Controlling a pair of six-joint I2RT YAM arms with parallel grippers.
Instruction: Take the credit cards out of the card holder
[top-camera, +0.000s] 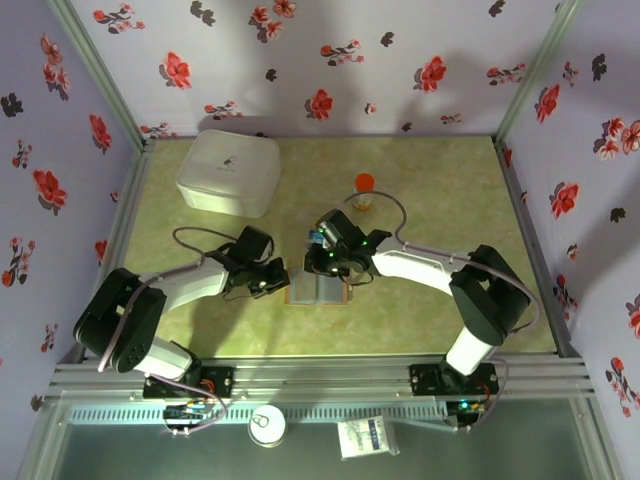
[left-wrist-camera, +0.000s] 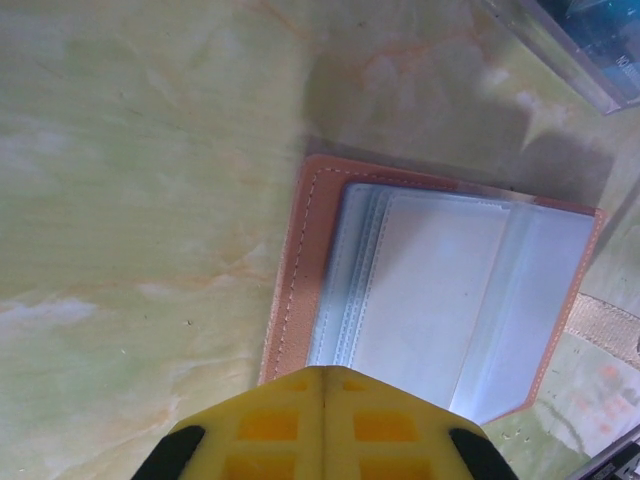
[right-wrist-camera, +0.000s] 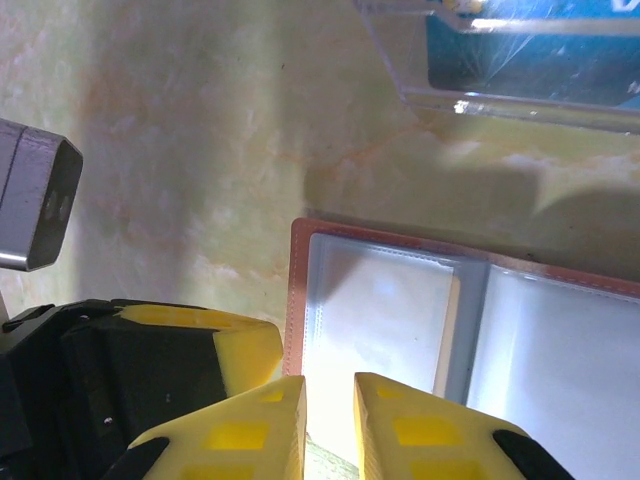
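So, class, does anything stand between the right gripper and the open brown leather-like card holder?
Nothing visible does. The right gripper hangs over the clear-sleeved page of the brown leather-like card holder; the shut left gripper sits beside it at the holder's edge, not between.

Left wrist cam: card holder near edge hidden under left gripper; clear tray cut off by top-rt corner. Right wrist cam: holder runs off rt & bottom edges, near-left corner covered by right gripper; tray clipped at top & rt, blue card inside partly out of frame, print blurred. Top cam: holder mostly in view between both gripper heads; tray too small to read, prob. half-hidden.
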